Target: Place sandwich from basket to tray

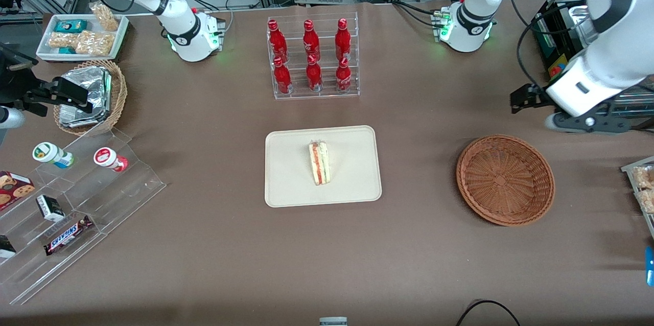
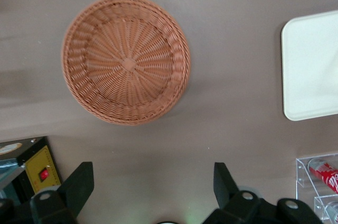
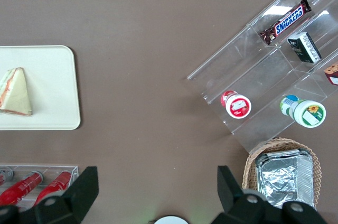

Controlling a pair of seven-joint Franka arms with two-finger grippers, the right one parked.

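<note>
The sandwich (image 1: 320, 163), a pale wedge with red and green layers, lies in the middle of the cream tray (image 1: 286, 183); it also shows in the right wrist view (image 3: 14, 93) on the tray (image 3: 53, 86). The reddish-brown basket (image 1: 505, 179) is empty, beside the tray toward the working arm's end. My left gripper (image 1: 523, 98) hangs above the table, farther from the front camera than the basket. In the left wrist view the gripper (image 2: 152, 170) is open and empty, with the basket (image 2: 125, 60) and a corner of the tray (image 2: 311, 71) in sight.
A clear rack of red bottles (image 1: 312, 57) stands farther from the camera than the tray. A tan basket with foil packs (image 1: 92, 96), a white snack tray (image 1: 82, 35) and a clear stepped display (image 1: 66, 198) lie toward the parked arm's end. A snack tray (image 1: 644, 188) sits at the working arm's end.
</note>
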